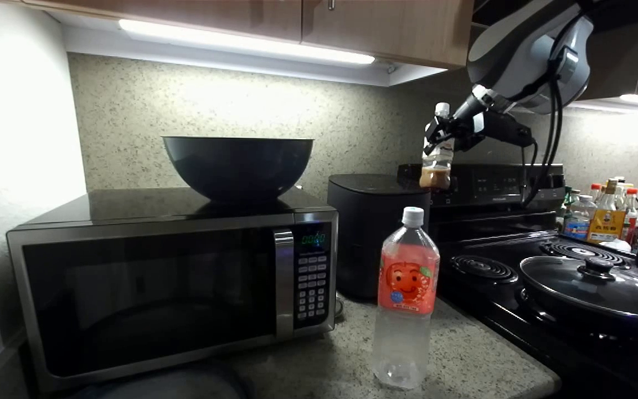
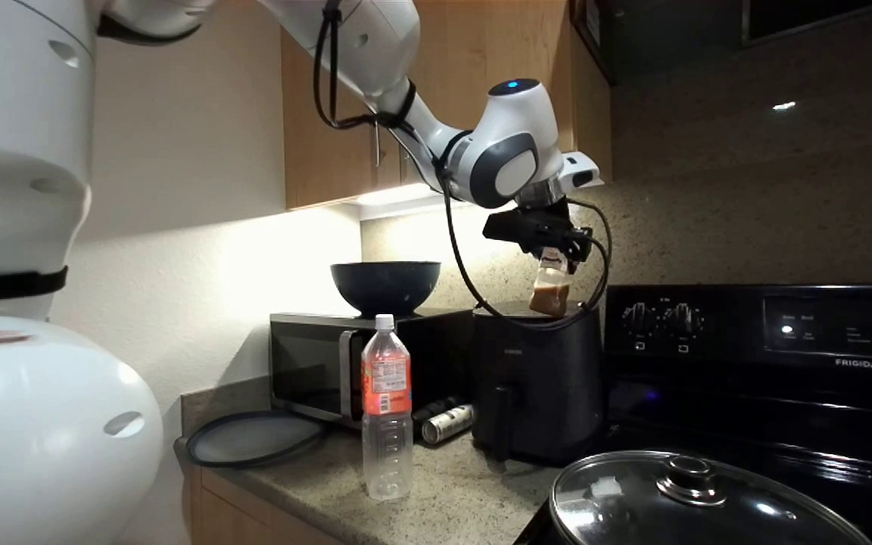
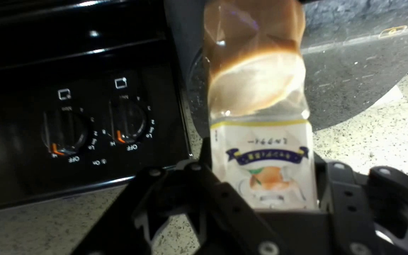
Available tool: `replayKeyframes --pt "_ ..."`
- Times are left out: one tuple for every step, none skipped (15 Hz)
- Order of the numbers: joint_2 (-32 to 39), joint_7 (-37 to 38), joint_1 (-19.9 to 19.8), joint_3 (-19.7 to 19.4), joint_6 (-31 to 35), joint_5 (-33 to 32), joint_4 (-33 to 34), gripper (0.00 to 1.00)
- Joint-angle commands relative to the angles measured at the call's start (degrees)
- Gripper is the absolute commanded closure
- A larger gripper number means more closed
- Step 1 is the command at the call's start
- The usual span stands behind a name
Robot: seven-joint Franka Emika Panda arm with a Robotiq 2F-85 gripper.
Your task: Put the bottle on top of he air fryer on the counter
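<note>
My gripper (image 1: 440,136) is shut on the bottle (image 1: 436,176), a small clear bottle with a white cap and amber liquid. The bottle is near upright, a little tilted. The gripper (image 2: 563,253) holds the bottle (image 2: 551,291) over the air fryer's lid in an exterior view. The black air fryer (image 1: 377,233) stands on the speckled counter (image 1: 346,354); it also shows in an exterior view (image 2: 538,378). I cannot tell whether the bottle's base touches the lid. In the wrist view the fingers (image 3: 262,159) flank the bottle's label (image 3: 264,141), with the air fryer's top (image 3: 345,78) behind.
A taller bottle with a red label (image 1: 407,277) stands on the counter in front of the air fryer. The microwave (image 1: 153,299) with a dark bowl (image 1: 238,166) on it is beside the air fryer. The stove (image 2: 708,409) with a lidded pan (image 2: 701,507) is on the other side.
</note>
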Motion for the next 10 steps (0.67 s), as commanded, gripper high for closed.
replayKeyframes --pt "-8.88 6.99 -0.71 0.74 -0.34 -2.72 -9.73 0.71" --pt "-9.99 7.12 -1.02 0.98 -1.20 -2.00 -10.60 0.71" --pt "-5.48 5.06 -0.94 0.84 -0.31 -1.86 -6.60 0.46" --pt "-6.84 5.53 -0.94 0.83 -0.50 -1.86 -8.02 0.46" --pt "-7.79 5.64 -0.94 0.81 -0.57 -1.86 -8.94 0.46" --pt "-8.35 5.66 -0.94 0.81 -0.63 -1.86 -9.44 0.46" --pt "-8.54 5.68 -0.94 0.81 -0.65 -1.86 -9.64 0.46" --pt "-8.54 5.68 -0.94 0.81 -0.66 -1.86 -9.67 0.71" --pt "-8.66 4.67 -0.47 0.89 -0.43 -0.90 -10.20 0.71" --pt "-8.67 4.70 -0.23 1.26 0.70 -1.34 -11.26 0.71"
